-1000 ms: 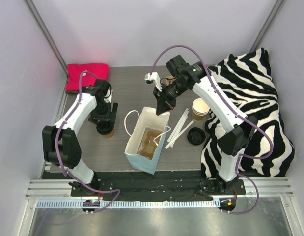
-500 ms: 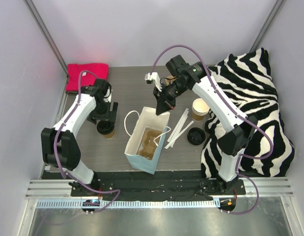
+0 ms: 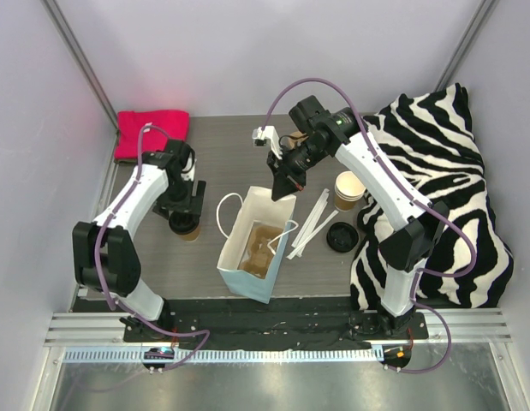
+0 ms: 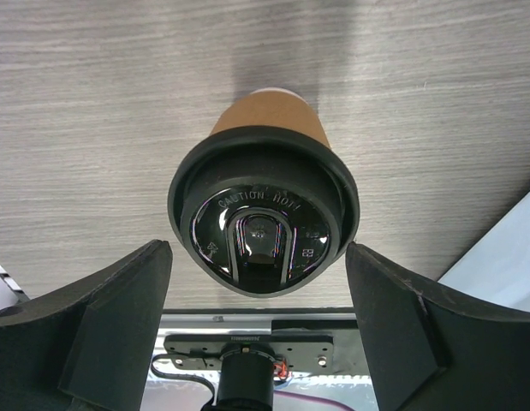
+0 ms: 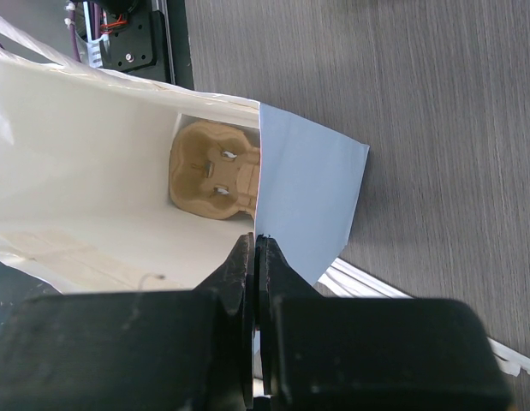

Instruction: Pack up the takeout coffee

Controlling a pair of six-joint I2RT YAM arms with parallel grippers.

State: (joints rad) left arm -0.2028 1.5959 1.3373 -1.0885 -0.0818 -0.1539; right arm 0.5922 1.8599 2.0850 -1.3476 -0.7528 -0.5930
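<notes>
The coffee cup (image 4: 263, 214) stands upright on the gray table (image 3: 230, 154) with its black lid on, at about 9 o'clock from the light blue paper bag (image 3: 256, 244) and apart from it. The left gripper (image 3: 184, 209) hangs directly over the cup with its jaws spread wide. In the left wrist view one finger (image 4: 110, 325) sits at 9 o'clock of the lid and the other at 3 o'clock, each with a gap of table showing between it and the cup, so nothing is gripped.

The right gripper (image 5: 254, 244) is closed tight on the bag's far rim, at roughly 12 o'clock of the bag's mouth in the overhead view, and the bag stands open. A brown pulp carrier (image 5: 215, 171) lies at the bottom of the bag.

At 3 o'clock from the bag lie white sticks (image 3: 312, 221). Just past them are a stack of paper cups (image 3: 348, 190) with no lid and a loose black lid (image 3: 342, 237). A zebra-print cloth (image 3: 436, 188) covers the right side, and a red cloth (image 3: 151, 133) lies at 11 o'clock.
</notes>
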